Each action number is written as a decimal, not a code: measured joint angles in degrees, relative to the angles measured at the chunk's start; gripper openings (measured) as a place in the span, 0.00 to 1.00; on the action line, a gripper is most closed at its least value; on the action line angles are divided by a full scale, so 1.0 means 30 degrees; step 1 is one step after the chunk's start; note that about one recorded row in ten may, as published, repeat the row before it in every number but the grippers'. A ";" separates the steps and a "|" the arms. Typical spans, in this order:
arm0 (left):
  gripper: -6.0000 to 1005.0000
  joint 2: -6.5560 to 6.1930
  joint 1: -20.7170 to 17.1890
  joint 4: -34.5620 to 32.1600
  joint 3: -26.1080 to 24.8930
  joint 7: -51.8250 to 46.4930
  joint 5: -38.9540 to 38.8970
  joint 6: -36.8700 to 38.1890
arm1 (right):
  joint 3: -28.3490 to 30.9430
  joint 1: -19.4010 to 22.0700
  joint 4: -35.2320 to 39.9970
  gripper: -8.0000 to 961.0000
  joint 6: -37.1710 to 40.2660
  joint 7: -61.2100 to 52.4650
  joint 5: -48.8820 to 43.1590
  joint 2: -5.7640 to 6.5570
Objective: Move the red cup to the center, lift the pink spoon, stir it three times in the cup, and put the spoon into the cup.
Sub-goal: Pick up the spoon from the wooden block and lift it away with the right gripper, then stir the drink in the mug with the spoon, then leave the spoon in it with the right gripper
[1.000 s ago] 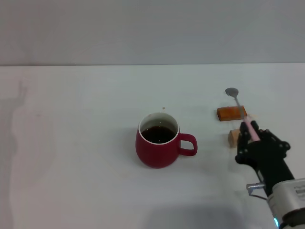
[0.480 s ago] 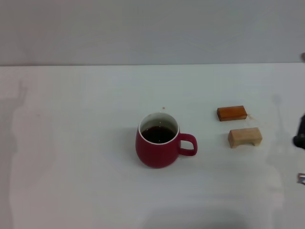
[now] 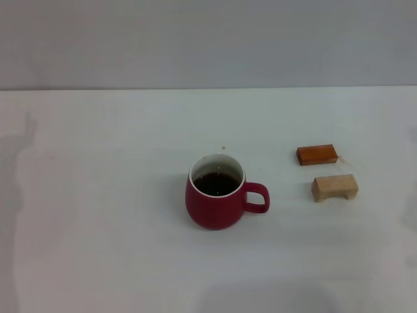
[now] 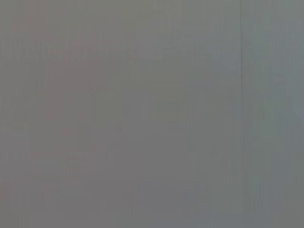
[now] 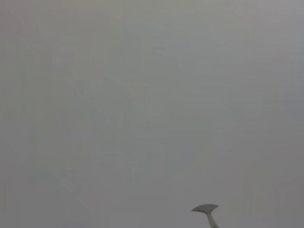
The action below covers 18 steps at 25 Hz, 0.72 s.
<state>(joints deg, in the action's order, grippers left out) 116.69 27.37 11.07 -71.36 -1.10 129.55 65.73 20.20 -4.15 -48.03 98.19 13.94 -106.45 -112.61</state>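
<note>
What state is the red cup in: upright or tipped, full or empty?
Upright and partly filled: the red cup stands on its base, mouth up, with dark liquid below its white rim.

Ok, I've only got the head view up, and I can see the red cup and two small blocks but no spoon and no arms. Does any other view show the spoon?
Observer: Yes. The right wrist view shows the pink spoon, just its silver bowl and a bit of neck against plain grey.
Operator: Can you see the right end effector holding it?
Observer: No. That view shows no fingers, only the spoon's tip.
Operator: And the left wrist view?
Observer: Flat grey throughout, nothing recognisable in it.
</note>
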 joint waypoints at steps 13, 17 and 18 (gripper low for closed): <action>0.81 0.0213 0.0099 0.0000 -0.0002 0.0110 0.0001 -0.0086 | -0.1699 -0.0132 -0.2766 0.17 -0.1844 0.0155 -0.0572 0.3237; 0.81 0.0285 0.0109 -0.0001 -0.0001 0.0107 -0.0001 -0.0090 | -0.1635 -0.0255 -0.4069 0.17 -0.3750 0.2103 -0.0720 0.3784; 0.81 0.0289 0.0117 0.0000 -0.0001 0.0108 0.0001 -0.0090 | -0.1589 -0.0295 -0.4427 0.17 -0.4171 0.2587 -0.0721 0.3909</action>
<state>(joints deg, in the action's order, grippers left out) 117.56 27.72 11.07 -71.36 -0.78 129.55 65.46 15.44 -5.03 -61.30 85.68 21.70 -108.61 -100.88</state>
